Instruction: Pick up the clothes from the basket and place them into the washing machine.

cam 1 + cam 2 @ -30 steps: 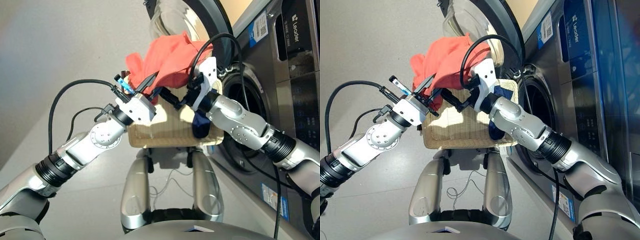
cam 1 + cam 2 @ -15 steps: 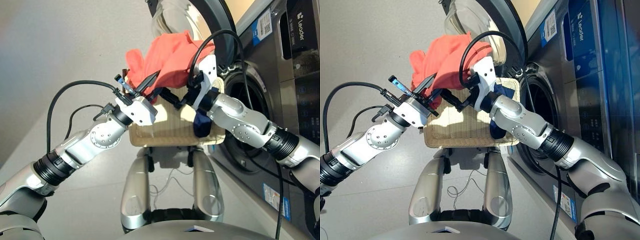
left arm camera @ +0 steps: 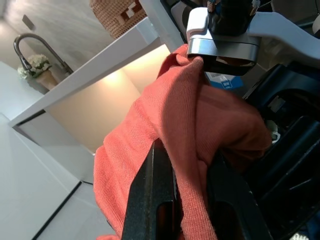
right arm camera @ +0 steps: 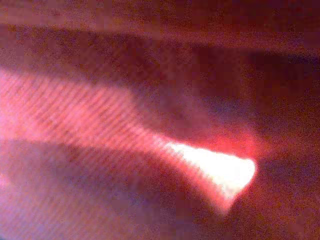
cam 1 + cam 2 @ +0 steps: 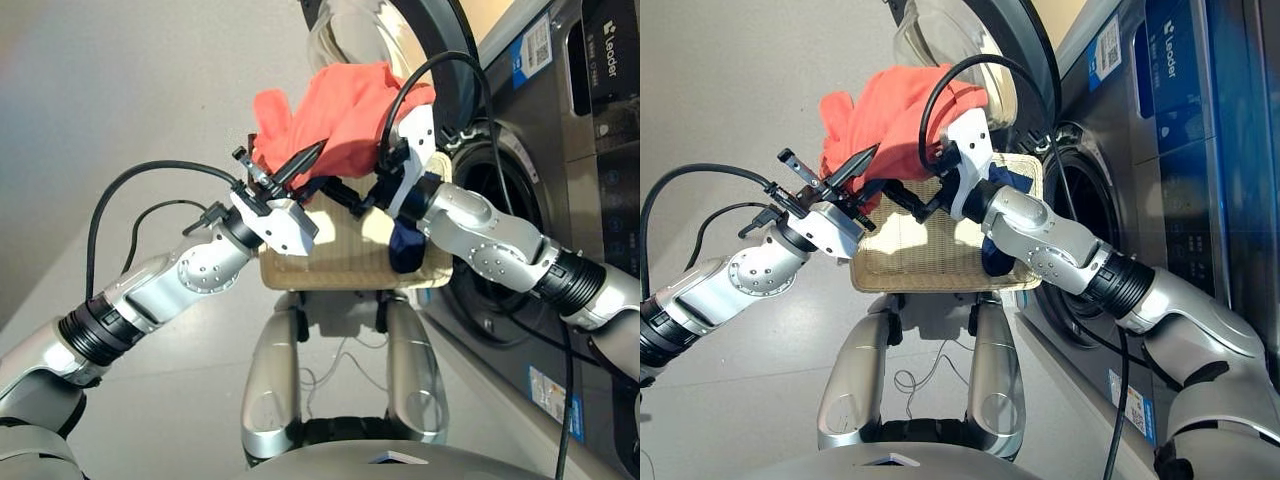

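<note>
Left eye view: both arms reach forward, raising the coral garment [image 5: 340,115] above the basket [image 5: 330,262], beside the washing machine [image 5: 540,170]. Left gripper [image 3: 187,197] fingers pinch its cloth. Whether the right gripper [image 5: 345,195] is spread or closed, I cannot tell.

Pale grey floor [image 5: 150,120] under everything. Cream wicker basket [image 5: 930,262] sits below both claws, close beside washing machine [image 5: 1160,200]; support beneath it not visible. Navy garment [image 5: 405,248] in basket, under right claw [image 5: 345,195].
</note>
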